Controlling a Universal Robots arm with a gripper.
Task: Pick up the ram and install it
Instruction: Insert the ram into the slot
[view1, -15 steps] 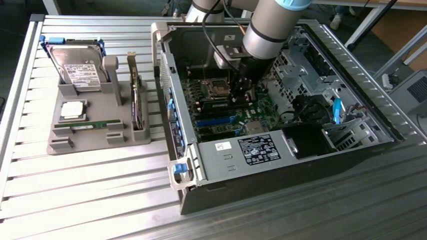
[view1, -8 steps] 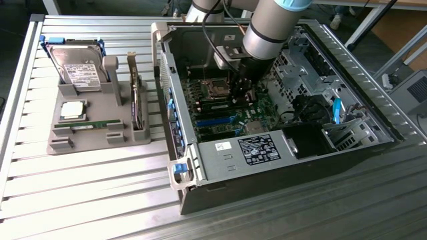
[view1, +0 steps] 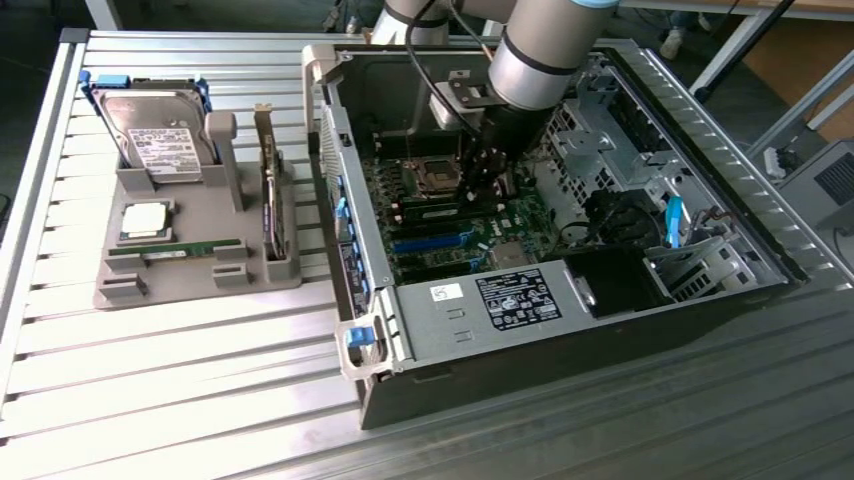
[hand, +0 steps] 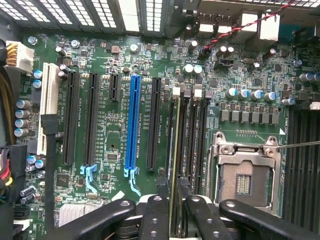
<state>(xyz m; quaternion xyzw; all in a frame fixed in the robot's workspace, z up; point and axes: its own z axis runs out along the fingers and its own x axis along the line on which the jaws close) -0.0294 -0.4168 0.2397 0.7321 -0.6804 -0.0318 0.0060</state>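
Observation:
The ram (hand: 175, 140) is seen edge-on in the wrist view as a thin green stick. It stands upright in a black memory slot on the motherboard (hand: 112, 150), beside the CPU socket (hand: 245, 172). My gripper (hand: 173, 192) straddles it from above, and the black fingers (hand: 161, 200) stand on either side of the stick with a slight gap, so it looks open. In the exterior view the gripper (view1: 477, 188) reaches down into the open computer case (view1: 441, 315), over the memory slots.
Outside the case, at the exterior view's left, a grey holder (view1: 180, 288) carries a hard drive (view1: 154, 135), a CPU (view1: 144, 220), another green stick (view1: 174, 250) and an upright card (view1: 274, 215). Case walls, a drive cage (view1: 601, 140) and cables surround the gripper.

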